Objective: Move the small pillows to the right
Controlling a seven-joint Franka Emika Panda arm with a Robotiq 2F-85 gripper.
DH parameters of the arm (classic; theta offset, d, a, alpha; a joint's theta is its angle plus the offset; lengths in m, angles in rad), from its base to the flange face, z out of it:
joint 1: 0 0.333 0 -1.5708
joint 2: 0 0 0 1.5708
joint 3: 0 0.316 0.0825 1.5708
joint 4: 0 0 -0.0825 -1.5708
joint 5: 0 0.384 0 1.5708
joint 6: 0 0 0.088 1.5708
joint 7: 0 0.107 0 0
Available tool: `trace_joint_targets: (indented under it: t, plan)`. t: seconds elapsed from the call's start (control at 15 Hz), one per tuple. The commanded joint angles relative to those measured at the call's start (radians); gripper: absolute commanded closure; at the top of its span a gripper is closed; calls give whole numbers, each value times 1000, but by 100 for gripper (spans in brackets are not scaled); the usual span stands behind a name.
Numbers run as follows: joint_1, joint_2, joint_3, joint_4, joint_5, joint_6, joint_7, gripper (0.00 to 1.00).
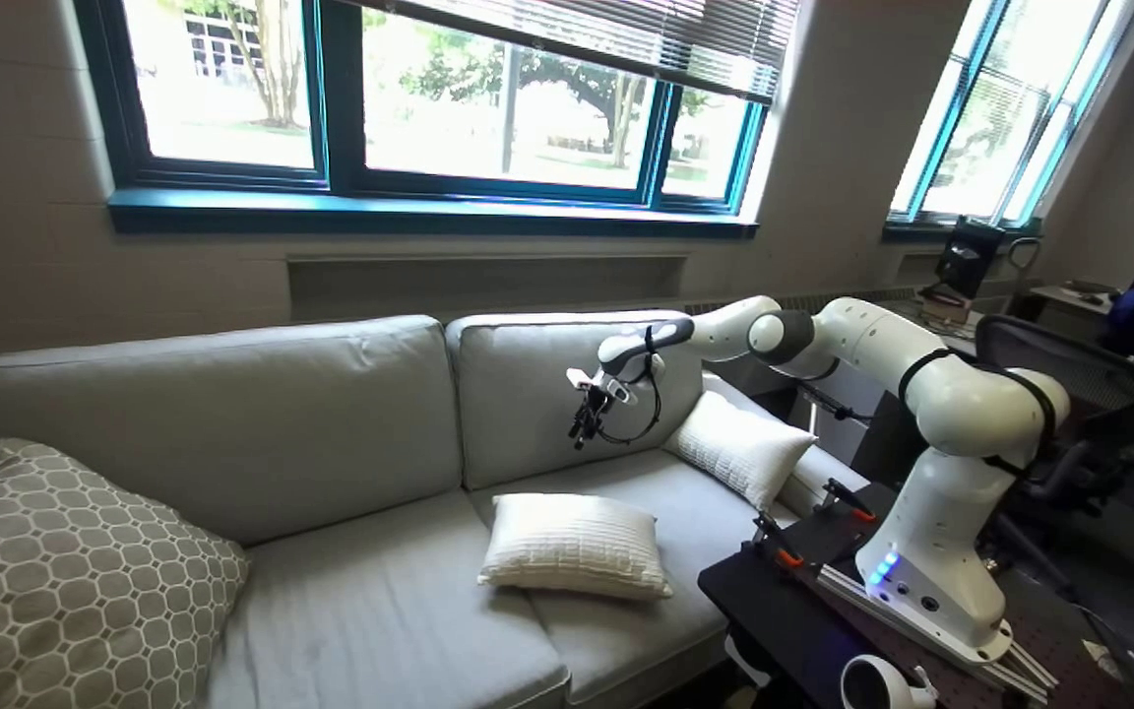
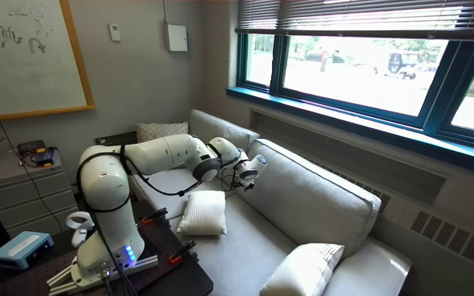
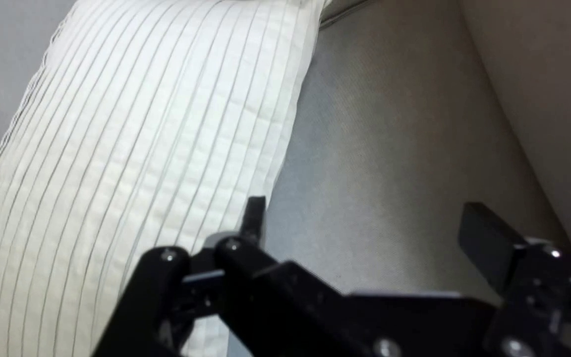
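Two small off-white pillows lie on the grey sofa. The middle pillow (image 1: 577, 547) lies flat on the seat across the gap between cushions; it also shows in an exterior view (image 2: 205, 213). The end pillow (image 1: 739, 445) leans by the armrest and shows in an exterior view (image 2: 305, 271). My gripper (image 1: 579, 438) hangs in front of the backrest, behind the middle pillow; it is partly hidden by the wrist in an exterior view (image 2: 248, 187). In the wrist view my gripper (image 3: 365, 203) is open with nothing between its fingers. A striped white pillow (image 3: 151, 134), apparently the middle one, lies left of them.
A larger grey patterned pillow (image 1: 85, 581) rests at the sofa's far end. The sofa backrest (image 1: 547, 394) stands close behind the gripper. The arm's black table (image 1: 774, 611) with clamps (image 1: 779, 542) stands at the sofa's front. The armrest (image 2: 368, 267) bounds the sofa's end.
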Motion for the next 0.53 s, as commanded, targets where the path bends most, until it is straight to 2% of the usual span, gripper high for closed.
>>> trace_joint_targets:
  t: [0.0,0.27,0.47]
  plan:
    - [70,0,-83,-2,150,17,72,0]
    - [110,2,-104,-13,260,-88,99,0]
    - [164,2,-131,-1,268,-196,163,0]
